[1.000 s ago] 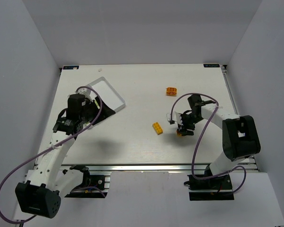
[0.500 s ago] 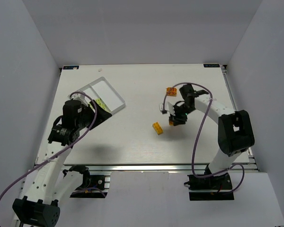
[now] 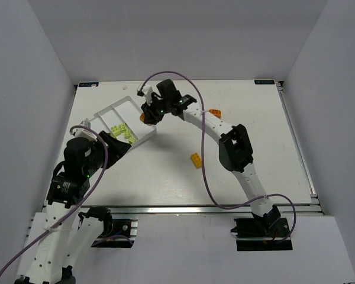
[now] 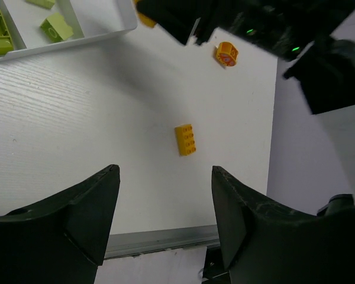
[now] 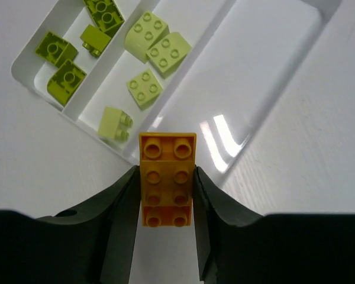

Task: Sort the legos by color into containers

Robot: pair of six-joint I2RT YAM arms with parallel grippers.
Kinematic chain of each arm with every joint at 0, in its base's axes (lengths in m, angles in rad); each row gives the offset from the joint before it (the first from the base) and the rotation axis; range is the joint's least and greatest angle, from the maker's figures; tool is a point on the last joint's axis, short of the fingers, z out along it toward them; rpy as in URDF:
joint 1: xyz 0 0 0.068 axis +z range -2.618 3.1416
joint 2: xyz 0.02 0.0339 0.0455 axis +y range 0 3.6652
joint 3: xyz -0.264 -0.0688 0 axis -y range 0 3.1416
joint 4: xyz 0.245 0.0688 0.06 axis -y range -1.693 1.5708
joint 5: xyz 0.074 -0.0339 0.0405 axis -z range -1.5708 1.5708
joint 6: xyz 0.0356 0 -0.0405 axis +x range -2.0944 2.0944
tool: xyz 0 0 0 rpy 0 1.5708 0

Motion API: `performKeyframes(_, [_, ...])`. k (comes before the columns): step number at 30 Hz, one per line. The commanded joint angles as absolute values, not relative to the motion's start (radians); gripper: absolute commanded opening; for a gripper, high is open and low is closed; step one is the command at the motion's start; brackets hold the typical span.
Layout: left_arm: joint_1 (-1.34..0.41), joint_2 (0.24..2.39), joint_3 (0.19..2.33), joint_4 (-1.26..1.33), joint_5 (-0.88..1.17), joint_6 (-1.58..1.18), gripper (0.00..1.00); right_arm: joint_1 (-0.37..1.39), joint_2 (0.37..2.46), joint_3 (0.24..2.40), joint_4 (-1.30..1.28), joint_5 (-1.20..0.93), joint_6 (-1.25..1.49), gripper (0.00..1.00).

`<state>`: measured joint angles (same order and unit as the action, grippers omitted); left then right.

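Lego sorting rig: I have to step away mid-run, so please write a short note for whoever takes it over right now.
Right pincer: shut on an orange brick, held at the edge of the white tray, next to its bare compartment.
Left pincer: open, holding nothing, above the table beside the tray.
Done: darker green bricks lie in one outer compartment, lime bricks in the middle one.
Left: release the held brick into the bare compartment, then fetch the two loose orange bricks from the table.
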<state>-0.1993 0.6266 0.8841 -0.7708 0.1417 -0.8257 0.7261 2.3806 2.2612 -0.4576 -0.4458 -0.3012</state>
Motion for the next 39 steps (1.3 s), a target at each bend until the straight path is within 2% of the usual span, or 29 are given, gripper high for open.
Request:
performKeyframes(1, [-0.195,0.584,0.946,-0.837,0.094,-0.859,0.73,0.787,2.367,2.153,-0.194,-0.325,-0.089,0.0])
performKeyframes(4, [-0.186,0.575,0.942,-0.862,0.11,-0.882,0.73,0.819,2.39,2.109,-0.013,-0.208,-0.075,0.0])
performKeyframes(7, [-0.186,0.565,0.93,-0.851,0.132,-0.9,0.73,0.828,2.483,2.23,-0.012,-0.132,-0.045,0.05])
performKeyframes(8, [-0.186,0.568,0.928,-0.847,0.135,-0.9,0.73,0.828,2.505,2.253,-0.012,-0.127,-0.043,0.18])
performKeyframes(10, [-0.186,0.583,0.928,-0.838,0.155,-0.9,0.73,0.827,2.528,2.27,0.017,-0.138,-0.046,0.31])
performKeyframes(12, [-0.186,0.603,0.92,-0.807,0.181,-0.896,0.72,0.824,2.51,2.237,0.025,-0.158,-0.054,0.52])
performKeyframes(14, [-0.186,0.641,0.905,-0.757,0.231,-0.882,0.7,0.821,2.487,2.182,0.041,-0.187,-0.067,0.62])
performKeyframes(18, [-0.196,0.73,0.887,-0.643,0.305,-0.862,0.63,0.784,2.392,2.141,0.026,-0.202,-0.04,0.64])
performKeyframes(19, [-0.196,0.751,0.885,-0.614,0.327,-0.856,0.58,0.763,2.37,2.138,0.002,-0.212,-0.026,0.63])
performKeyframes(22, [-0.196,0.856,0.876,-0.523,0.391,-0.851,0.43,0.688,2.263,2.083,-0.078,-0.244,-0.008,0.46])
performKeyframes(23, [-0.205,0.886,0.877,-0.499,0.409,-0.848,0.35,0.669,2.226,2.048,-0.106,-0.248,0.017,0.23])
performKeyframes(24, [-0.222,0.952,0.89,-0.488,0.413,-0.85,0.32,0.634,2.148,1.966,-0.118,-0.258,0.023,0.09])
performKeyframes(25, [-0.235,0.991,0.899,-0.483,0.413,-0.848,0.31,0.593,2.114,1.926,-0.133,-0.279,0.02,0.0])
performKeyframes(27, [-0.294,1.119,0.928,-0.498,0.385,-0.854,0.28,0.527,2.024,1.856,-0.208,-0.305,0.023,0.0])
performKeyframes(28, [-0.32,1.168,0.971,-0.511,0.368,-0.857,0.29,0.471,2.005,1.821,-0.248,-0.375,0.017,0.0])
performKeyframes(29, [-0.377,1.219,0.997,-0.547,0.35,-0.862,0.35,0.447,1.982,1.815,-0.293,-0.411,0.014,0.0])
performKeyframes(30, [-0.408,1.324,1.058,-0.561,0.318,-0.873,0.39,0.396,1.971,1.795,-0.381,-0.458,0.005,0.11])
performKeyframes(33, [-0.532,1.486,1.173,-0.626,0.25,-0.908,0.52,0.295,1.875,1.68,-0.408,-0.494,-0.044,0.42])
performKeyframes(34, [-0.56,1.59,1.263,-0.643,0.23,-0.919,0.54,0.263,1.847,1.602,-0.407,-0.483,-0.057,0.56])
performKeyframes(36, [-0.632,1.681,1.357,-0.722,0.184,-0.952,0.63,0.22,1.784,1.548,-0.411,-0.48,-0.069,0.64])
performKeyframes(39, [-0.693,1.851,1.529,-0.831,0.127,-1.024,0.66,0.149,1.738,1.49,-0.439,-0.469,-0.055,0.64])
